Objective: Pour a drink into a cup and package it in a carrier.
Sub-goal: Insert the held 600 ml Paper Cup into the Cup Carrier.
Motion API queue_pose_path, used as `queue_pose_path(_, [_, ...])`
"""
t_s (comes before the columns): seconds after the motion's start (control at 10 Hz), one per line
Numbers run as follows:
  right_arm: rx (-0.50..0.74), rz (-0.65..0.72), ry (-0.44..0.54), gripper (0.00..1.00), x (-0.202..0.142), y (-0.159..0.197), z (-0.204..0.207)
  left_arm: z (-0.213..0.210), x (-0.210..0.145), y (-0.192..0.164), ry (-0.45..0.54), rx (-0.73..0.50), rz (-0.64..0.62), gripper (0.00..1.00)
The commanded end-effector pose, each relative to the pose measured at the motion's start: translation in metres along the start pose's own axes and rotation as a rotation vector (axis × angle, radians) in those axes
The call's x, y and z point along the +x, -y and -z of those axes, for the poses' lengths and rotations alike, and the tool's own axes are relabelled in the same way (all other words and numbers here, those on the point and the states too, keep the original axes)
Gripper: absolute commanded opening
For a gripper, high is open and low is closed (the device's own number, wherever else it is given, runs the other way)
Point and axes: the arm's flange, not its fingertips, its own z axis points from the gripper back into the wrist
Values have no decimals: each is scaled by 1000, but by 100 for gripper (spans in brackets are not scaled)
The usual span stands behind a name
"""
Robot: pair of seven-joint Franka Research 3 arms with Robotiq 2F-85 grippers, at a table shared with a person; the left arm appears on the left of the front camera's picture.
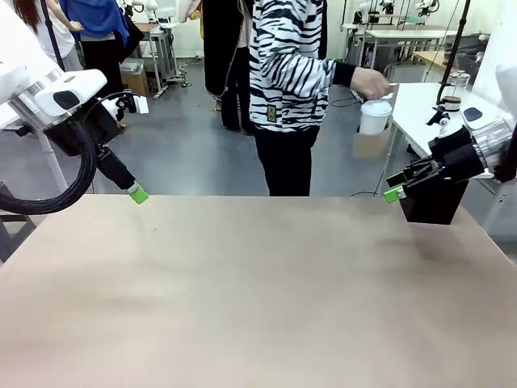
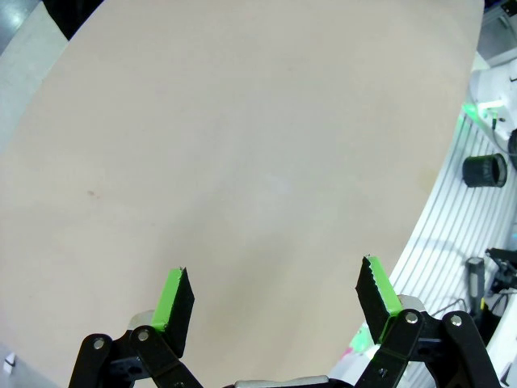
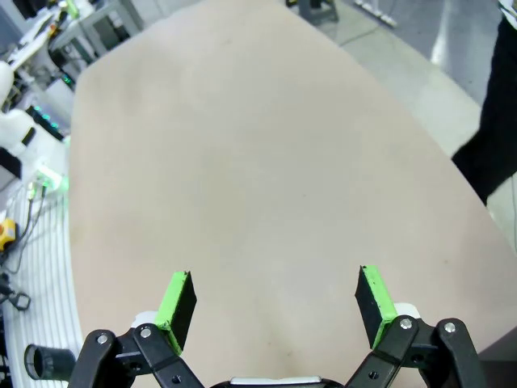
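Standing at the far right of the front view, beyond the table's far edge, the cup (image 1: 375, 117) is a white paper cup with a lid, held up in the air in a brown cardboard carrier, which the person's hand (image 1: 371, 82) grips from above. It is well apart from both grippers and off the table (image 1: 242, 283). The person (image 1: 291, 73), in a black-and-white striped top and dark trousers, stands just behind the far edge near the middle, arm stretched toward the right. Behind the cup is a white side table (image 1: 428, 105) with some small items too far off to tell.

Nearer, the right gripper (image 1: 396, 192) hangs above the table's far right corner, a green pad showing at its tip. From the front its spread cannot be judged, but the right wrist view shows the right gripper (image 3: 275, 299) with its jaws wide apart and nothing between them, bare tabletop below, and a strip of the person's dark trousers at the right edge.

On the far left, the left gripper (image 1: 137, 194) hovers over the table's far left corner. The left wrist view shows the left gripper (image 2: 275, 295) likewise spread wide and holding nothing, over plain tan tabletop.
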Motion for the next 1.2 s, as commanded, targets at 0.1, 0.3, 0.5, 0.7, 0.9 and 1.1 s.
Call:
queue_pose_path(0.1, [10,-17,8,100,2,4,-1,-1,1,-1,-8,12,-8,100])
queue_pose_path(0.3, [10,-17,8,100,2,4,-1,-1,1,-1,-8,12,-8,100])
queue_pose_path(0.5, [10,-17,8,100,2,4,-1,-1,1,-1,-8,12,-8,100])
queue_pose_path(0.7, [10,-17,8,100,2,4,-1,-1,1,-1,-8,12,-8,100])
queue_pose_path(0.9, [10,-17,8,100,2,4,-1,-1,1,-1,-8,12,-8,100])
queue_pose_path(1.1, [10,-17,8,100,2,4,-1,-1,1,-1,-8,12,-8,100])
